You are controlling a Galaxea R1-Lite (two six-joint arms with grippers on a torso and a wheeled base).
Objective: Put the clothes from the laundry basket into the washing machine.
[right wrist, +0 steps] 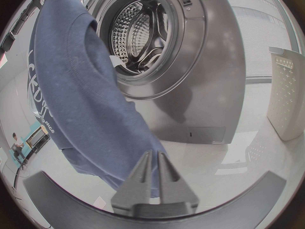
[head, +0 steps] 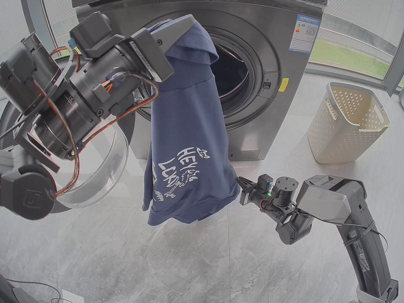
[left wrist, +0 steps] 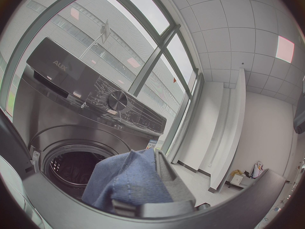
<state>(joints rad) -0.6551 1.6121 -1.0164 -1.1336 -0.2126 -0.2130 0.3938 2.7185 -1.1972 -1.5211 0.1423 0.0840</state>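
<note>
A blue T-shirt (head: 189, 144) with white print hangs at full length from my left gripper (head: 187, 22), which is shut on its top edge. It dangles just in front of the washing machine's (head: 269, 118) open drum (head: 229, 74). In the left wrist view the bunched shirt (left wrist: 133, 182) sits between the fingers, with the drum (left wrist: 73, 169) beyond. My right gripper (head: 241, 184) is low beside the shirt's bottom hem, fingers together (right wrist: 154, 158), with the shirt's cloth pinched between them. The cream laundry basket (head: 349, 123) stands on the floor to the right of the machine.
The machine's round glass door (head: 101, 165) is swung open on the left, under my left arm. The basket (right wrist: 287, 96) leans near the window wall. Grey tiled floor (head: 189, 257) lies open in front of the machine.
</note>
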